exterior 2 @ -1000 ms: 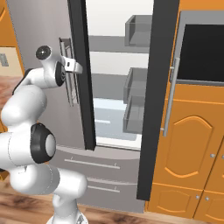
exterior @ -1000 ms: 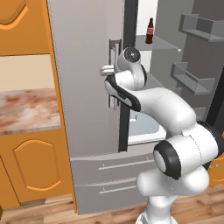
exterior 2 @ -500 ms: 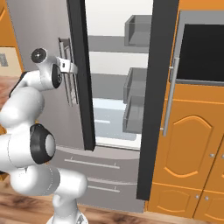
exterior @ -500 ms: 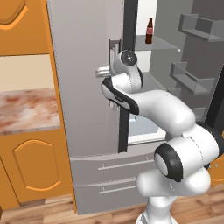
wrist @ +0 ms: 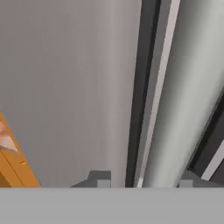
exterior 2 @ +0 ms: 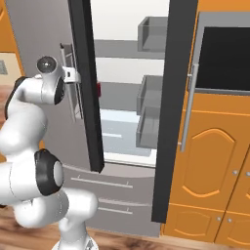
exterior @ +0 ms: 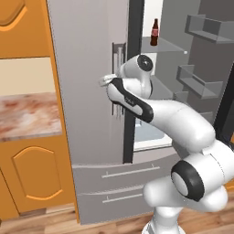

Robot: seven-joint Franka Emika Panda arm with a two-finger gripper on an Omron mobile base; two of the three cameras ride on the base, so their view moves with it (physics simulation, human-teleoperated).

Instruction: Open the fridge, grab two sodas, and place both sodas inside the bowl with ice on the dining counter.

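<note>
The grey fridge [exterior: 87, 91] has its right door [exterior 2: 173, 122] swung open and its left door slightly ajar. My gripper [exterior: 112, 81] [exterior 2: 73, 75] is shut on the left door's vertical bar handle [exterior: 119, 59]. In the hand view the handle [wrist: 175, 100] runs up between my gripper's [wrist: 143, 179] fingertips [wrist: 99, 178]. A dark-brown soda bottle [exterior: 154, 33] stands on an upper shelf inside. A red soda can [exterior 2: 99, 89] peeks out behind the left door's black edge. The bowl and the dining counter are out of view.
Grey door bins [exterior 2: 151, 34] line the open right door. Fridge drawers [exterior: 123, 183] sit below. Orange cabinets and a marbled wall counter [exterior: 27, 114] flank the left side. A black panel [exterior 2: 224, 58] over orange cabinets stands to the right.
The jaws have closed around the left door's handle, and the hand has settled slightly against it. The left door has begun to swing open a little.
</note>
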